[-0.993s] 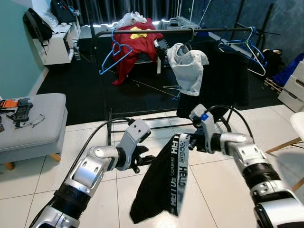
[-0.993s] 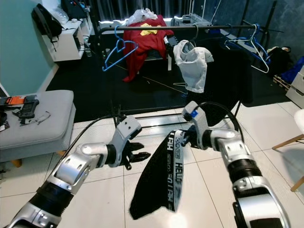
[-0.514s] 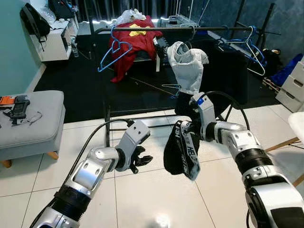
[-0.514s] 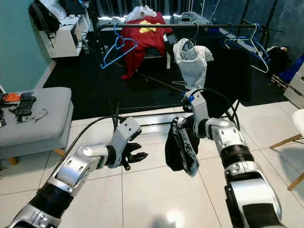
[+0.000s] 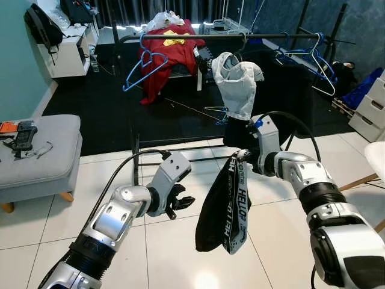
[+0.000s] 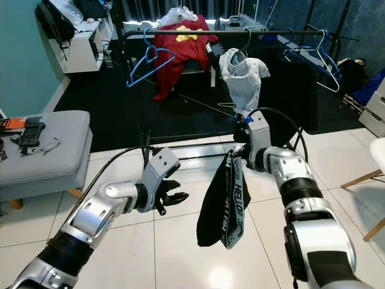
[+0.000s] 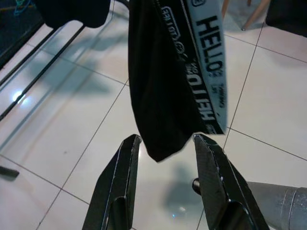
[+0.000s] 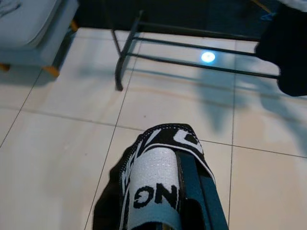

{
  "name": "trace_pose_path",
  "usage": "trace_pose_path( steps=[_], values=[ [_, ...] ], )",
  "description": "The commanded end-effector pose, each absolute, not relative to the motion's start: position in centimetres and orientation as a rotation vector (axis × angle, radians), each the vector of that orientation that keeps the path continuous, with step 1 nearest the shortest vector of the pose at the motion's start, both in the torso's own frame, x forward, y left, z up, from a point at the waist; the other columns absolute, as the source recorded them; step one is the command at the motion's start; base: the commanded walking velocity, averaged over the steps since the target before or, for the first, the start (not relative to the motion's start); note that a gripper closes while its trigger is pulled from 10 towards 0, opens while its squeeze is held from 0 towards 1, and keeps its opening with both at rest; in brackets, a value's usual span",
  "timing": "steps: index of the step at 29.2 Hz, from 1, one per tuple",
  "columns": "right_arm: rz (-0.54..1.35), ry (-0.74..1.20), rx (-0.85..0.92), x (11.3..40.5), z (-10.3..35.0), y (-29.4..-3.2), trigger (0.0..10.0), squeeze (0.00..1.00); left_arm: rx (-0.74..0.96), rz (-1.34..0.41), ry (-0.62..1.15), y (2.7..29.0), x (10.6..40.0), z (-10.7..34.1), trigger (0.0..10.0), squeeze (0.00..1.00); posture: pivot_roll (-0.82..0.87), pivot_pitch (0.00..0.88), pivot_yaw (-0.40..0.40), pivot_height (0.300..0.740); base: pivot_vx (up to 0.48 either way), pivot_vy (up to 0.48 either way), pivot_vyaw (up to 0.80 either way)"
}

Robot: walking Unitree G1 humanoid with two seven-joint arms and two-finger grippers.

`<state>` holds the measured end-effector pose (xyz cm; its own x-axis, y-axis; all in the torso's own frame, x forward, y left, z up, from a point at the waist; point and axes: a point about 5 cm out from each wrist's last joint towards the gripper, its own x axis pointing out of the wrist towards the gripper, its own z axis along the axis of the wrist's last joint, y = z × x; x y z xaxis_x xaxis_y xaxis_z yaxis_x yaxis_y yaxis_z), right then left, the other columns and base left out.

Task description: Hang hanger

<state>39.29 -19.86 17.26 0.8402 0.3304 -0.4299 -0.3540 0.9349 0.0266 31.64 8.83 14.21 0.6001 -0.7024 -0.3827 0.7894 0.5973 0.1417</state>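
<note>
Hanging from the clamped right claw (image 5: 248, 161), black garment (image 5: 218, 208), left claw (image 7: 165, 143) apart just beside it

My head views are sharp and evenly lit from overhead; a lamp glares off the glossy white tile floor (image 5: 198, 278) near me. The far black carpet (image 5: 108, 114) and dark curtains (image 5: 180, 7) read dim. My left wrist view is slightly soft, with grey shadows on the tiles; my right wrist view blurs the close black-and-white lettered waistband (image 8: 156, 191).
</note>
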Motion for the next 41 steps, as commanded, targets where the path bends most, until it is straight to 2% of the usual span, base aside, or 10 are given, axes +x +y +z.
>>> trace_pose_path(
  steps=[1, 10, 14, 17, 20, 32, 33, 34, 39, 41],
  values=[
    [0.369, 0.409, -0.026, 39.6, 18.0, -19.4, 0.0, 0.00, 0.331, -0.888, 0.274, 8.5, 31.5, 14.3, 10.0, 0.00, -0.15, 0.051, -0.053, 0.740, 0.000, 0.000, 0.00],
    [0.320, 0.423, -0.040, 39.5, 17.7, -20.0, 0.0, 0.00, 0.385, -0.898, 0.257, 8.4, 31.1, 13.9, 10.0, 0.00, -0.15, 0.042, -0.053, 0.740, 0.000, 0.000, 0.00],
    [0.301, 0.450, -0.358, 39.1, 16.9, -21.6, 0.0, 0.00, 0.424, -0.902, 0.265, 8.6, 31.0, 13.6, 10.0, 0.00, -0.15, 0.038, -0.051, 0.740, 0.000, 0.000, 0.00],
    [0.772, 0.473, -0.867, 36.3, 14.6, -22.4, 0.0, 0.00, 0.502, -0.907, 0.260, 9.3, 30.9, 13.3, 10.0, 0.00, -0.14, 0.038, -0.049, 0.740, 0.000, 0.000, 0.00],
    [0.921, 0.559, -0.974, 34.8, 13.3, -23.4, 0.0, 0.00, 0.528, -0.911, 0.257, 9.5, 30.9, 13.2, 10.0, 0.00, -0.15, 0.043, -0.044, 0.740, 0.000, 0.000, 0.00],
    [0.973, 0.563, -0.308, 33.8, 14.0, -22.8, 0.0, 0.00, 0.541, -0.944, 0.270, 9.5, 30.8, 12.7, 10.0, 0.00, -0.16, 0.055, -0.018, 0.740, 0.000, 0.000, 0.00],
    [0.854, 0.552, -0.133, 34.7, 13.7, -22.9, 0.0, 0.00, 0.543, -0.948, 0.268, 9.4, 30.8, 12.7, 10.0, 0.00, -0.16, 0.056, -0.014, 0.740, 0.000, 0.000, 0.00],
    [0.854, 0.552, -0.133, 34.7, 13.7, -22.9, 0.0, 0.00, 0.543, -0.948, 0.268, 9.4, 30.8, 12.7, 10.0, 0.00, -0.16, 0.056, -0.014, 0.740, 0.000, 0.000, 0.00],
    [-0.007, 0.418, 0.407, 35.8, 11.4, -27.3, 0.0, 0.00, 0.547, -0.960, 0.266, 9.3, 30.9, 12.7, 10.0, 0.00, -0.15, 0.053, -0.009, 0.740, 0.000, 0.000, 0.00],
    [-0.087, 0.409, 0.463, 35.5, 11.1, -27.9, 0.0, 0.00, 0.548, -0.961, 0.266, 9.3, 30.9, 12.7, 10.0, 0.00, -0.15, 0.053, -0.009, 0.740, 0.000, 0.000, 0.00]
  ],
)
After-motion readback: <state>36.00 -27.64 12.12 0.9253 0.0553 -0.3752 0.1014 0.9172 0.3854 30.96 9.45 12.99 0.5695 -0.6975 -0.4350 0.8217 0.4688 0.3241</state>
